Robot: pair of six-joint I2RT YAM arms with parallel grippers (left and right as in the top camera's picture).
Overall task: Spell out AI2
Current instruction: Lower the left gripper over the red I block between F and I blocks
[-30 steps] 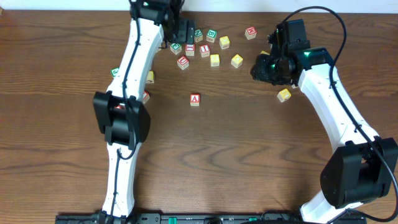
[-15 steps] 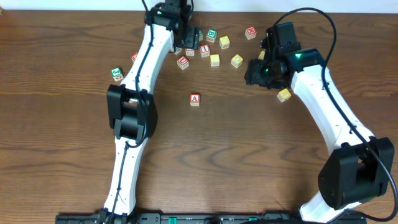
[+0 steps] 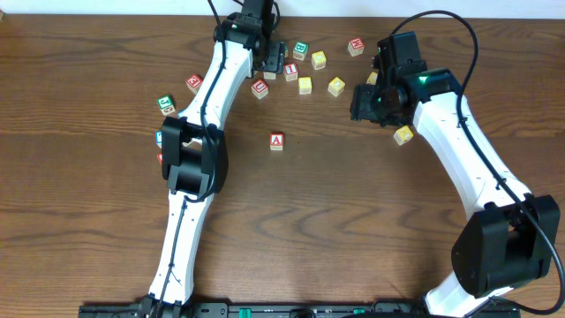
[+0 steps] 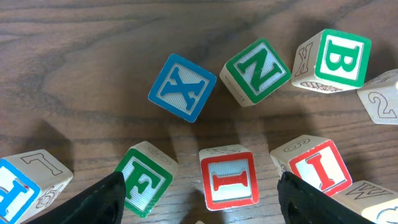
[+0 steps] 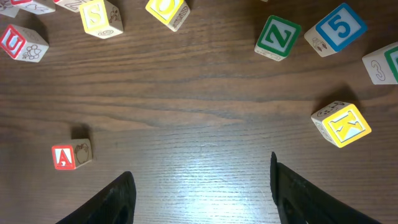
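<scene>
A cube (image 3: 277,140) alone mid-table | left gripper (image 4: 202,202) spread astride I cube (image 4: 228,180) (ungripped) | right gripper (image 5: 202,199) agape, empty | two cubes left to place

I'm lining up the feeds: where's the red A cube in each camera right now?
Overhead: the red A cube sits alone near the centre of the picture.
Left wrist: not in it.
Right wrist: lower left, alone on bare wood.
Shared landmark: the dark wooden table fills the background of all three.
</scene>
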